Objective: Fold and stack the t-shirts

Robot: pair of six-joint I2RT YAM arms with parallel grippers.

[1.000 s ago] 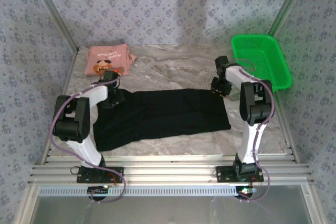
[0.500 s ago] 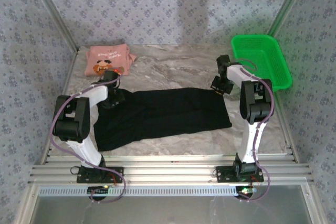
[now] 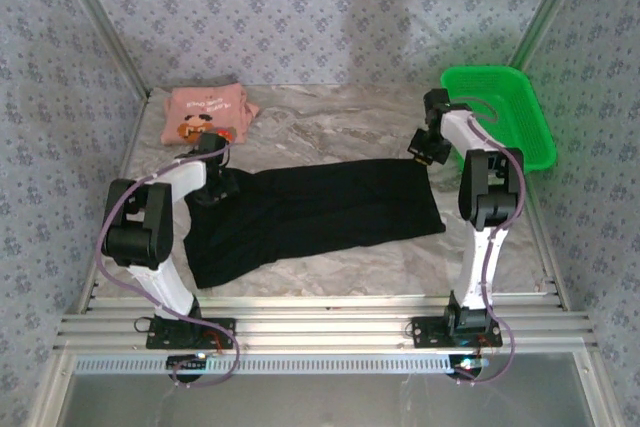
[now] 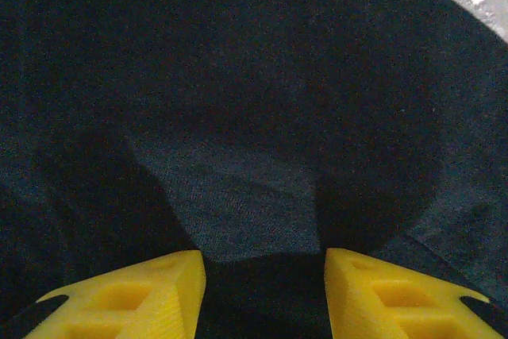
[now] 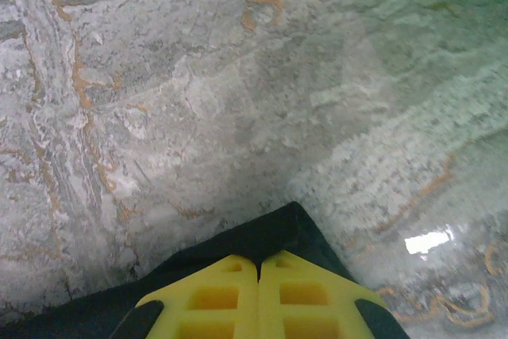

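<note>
Marbled grey surface [image 3: 330, 127], walled in patterned paper, carries both shirts. The black t-shirt [image 3: 310, 212] lies spread across the middle. The pink t-shirt [image 3: 203, 117] sits folded beyond its far left end, and the green basket [image 3: 497, 77] stands beyond its far right end.

The right fingers [image 5: 258, 283] are pressed together on the black t-shirt's far right corner (a tongue of cloth shows past their tips), and that corner is drawn to a point. The left fingers [image 3: 214, 185] stand wide and low over the shirt's far left part, gripping nothing.

The step looks like squaring the cloth before a fold. To do it well, the left fingers should pinch close to the hem. Both sides should then pull evenly and low, so the cloth stays taut without bunching.
</note>
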